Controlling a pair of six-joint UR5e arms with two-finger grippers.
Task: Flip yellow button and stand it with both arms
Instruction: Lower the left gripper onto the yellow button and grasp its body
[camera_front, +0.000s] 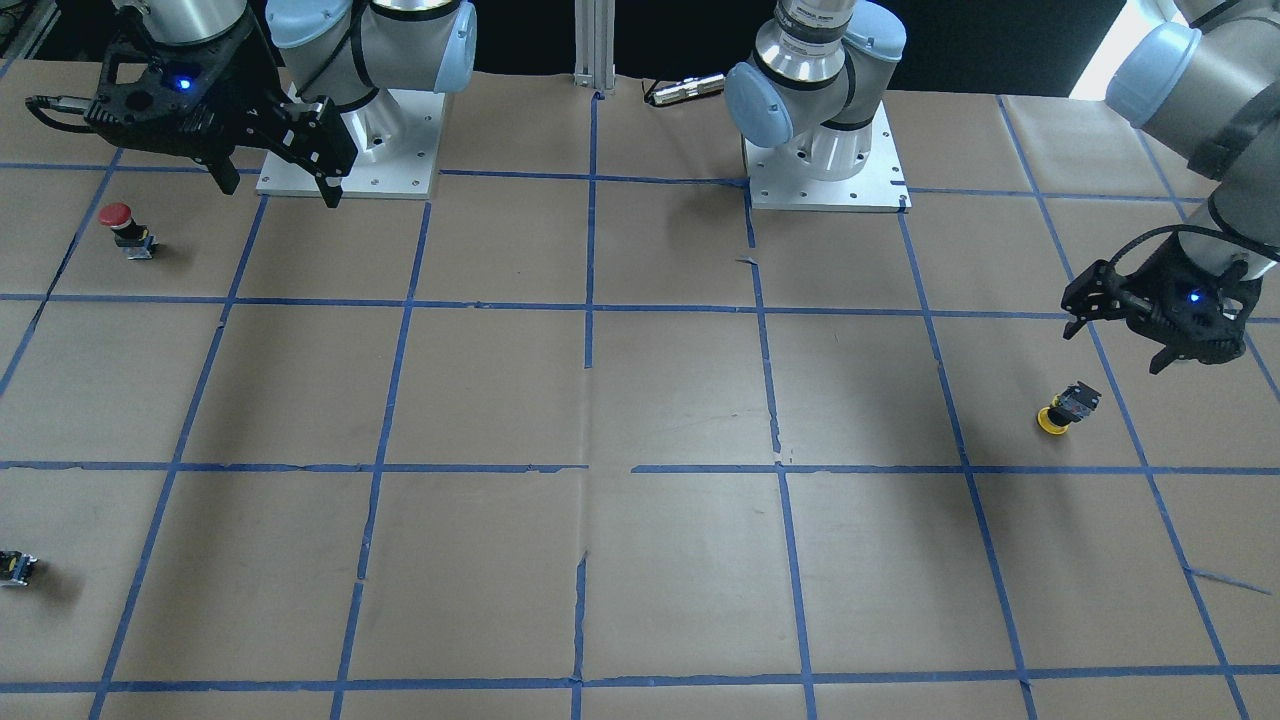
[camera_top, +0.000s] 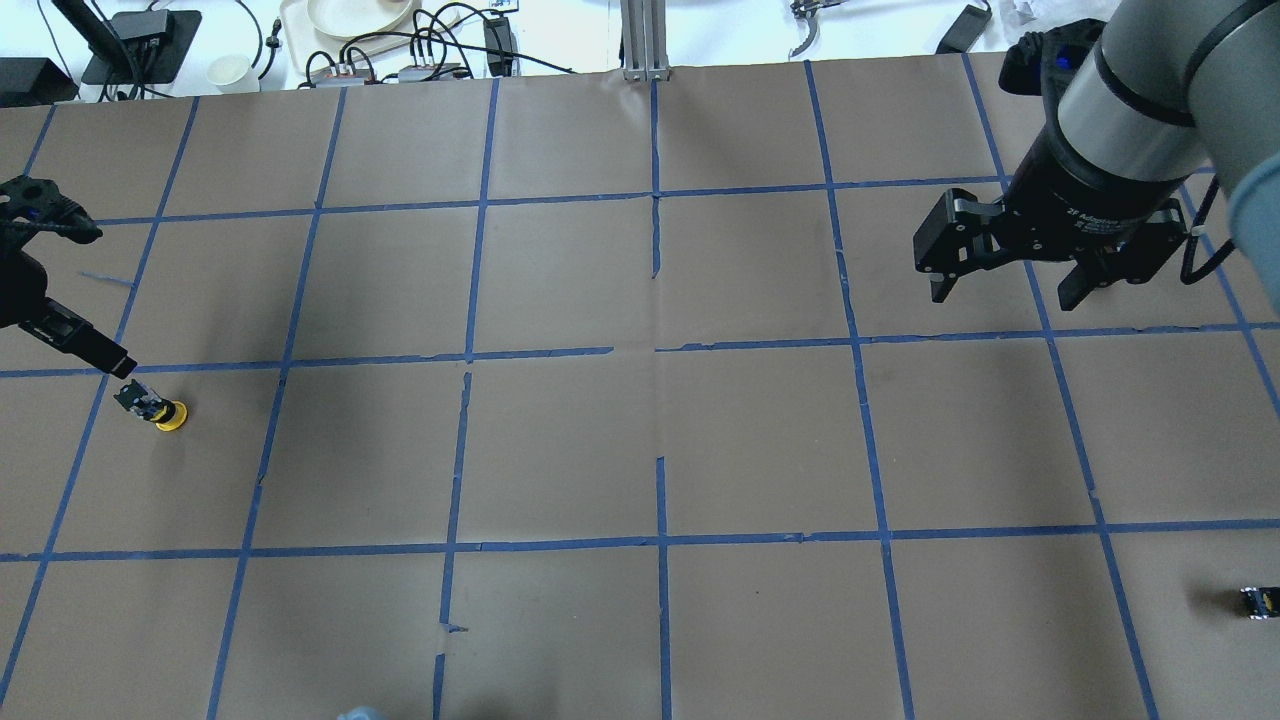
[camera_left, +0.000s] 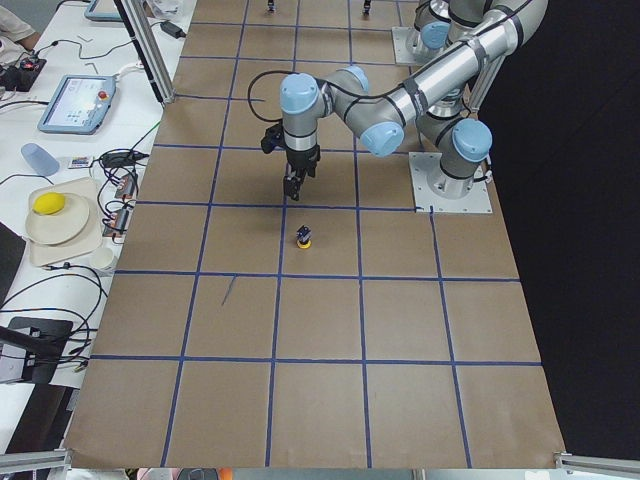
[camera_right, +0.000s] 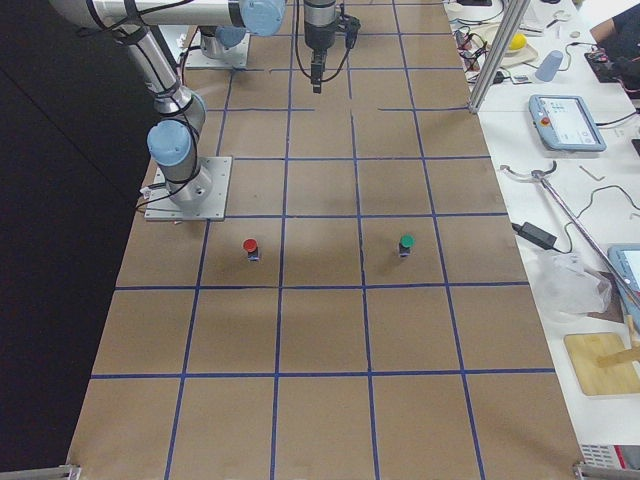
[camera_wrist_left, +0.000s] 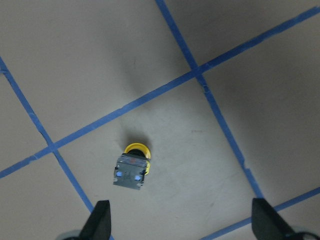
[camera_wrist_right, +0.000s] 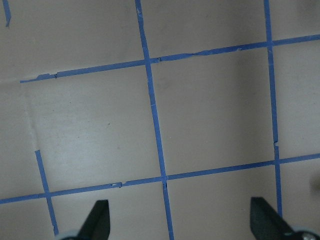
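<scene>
The yellow button (camera_front: 1065, 407) rests tilted with its yellow cap against the brown paper and its black-and-grey block uppermost. It also shows in the overhead view (camera_top: 155, 408), the exterior left view (camera_left: 304, 236) and the left wrist view (camera_wrist_left: 132, 167). My left gripper (camera_front: 1118, 345) hangs open and empty above and just beside it; in the left wrist view (camera_wrist_left: 182, 222) the button lies between and ahead of the fingertips. My right gripper (camera_top: 1008, 292) is open and empty, high over the far side of the table, and also shows in the front-facing view (camera_front: 280, 190).
A red-capped button (camera_front: 125, 228) stands near the right arm's base plate (camera_front: 400, 185). A green-capped button (camera_right: 406, 243) stands beside it in the exterior right view. A tiny dark block with a yellow spot (camera_top: 1258, 601) lies at the right edge. Cables and dishes (camera_top: 350, 20) lie beyond the table's far edge.
</scene>
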